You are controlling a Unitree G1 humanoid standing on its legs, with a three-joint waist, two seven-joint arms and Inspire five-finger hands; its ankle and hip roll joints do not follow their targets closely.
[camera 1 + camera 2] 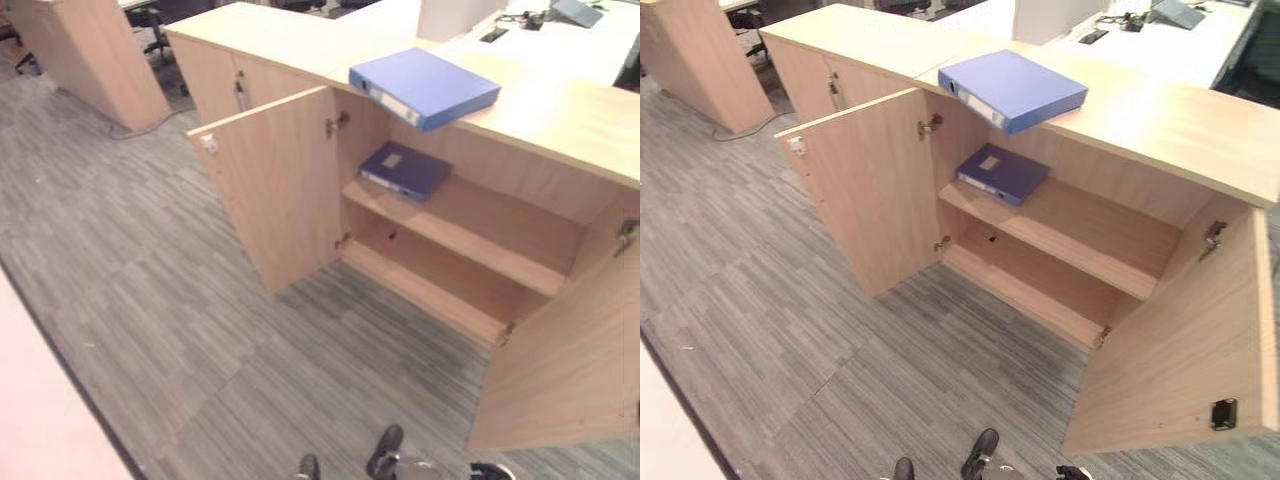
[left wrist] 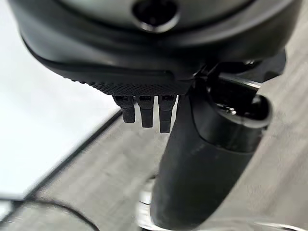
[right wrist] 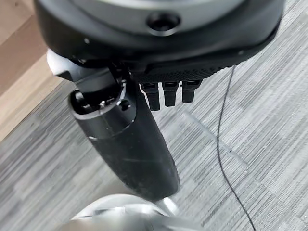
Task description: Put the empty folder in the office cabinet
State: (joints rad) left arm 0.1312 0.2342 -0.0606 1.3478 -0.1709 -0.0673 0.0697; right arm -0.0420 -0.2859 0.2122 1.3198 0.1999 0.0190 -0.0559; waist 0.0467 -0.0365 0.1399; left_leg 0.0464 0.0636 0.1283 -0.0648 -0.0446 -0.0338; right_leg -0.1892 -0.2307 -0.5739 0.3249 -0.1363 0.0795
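Since the folder (image 1: 424, 86) on the cabinet (image 1: 560, 120) looks stiff and light, grab its overhanging edge; left hand (image 2: 144, 86) and right hand (image 3: 163, 77) hang relaxed, holding nothing

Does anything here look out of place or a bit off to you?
Only one thing: a blue folder lies flat on top of the cabinet, set askew with a corner past the front edge, while both doors stand open and a darker folder already rests on the upper shelf. Nothing looks spilled or damaged.
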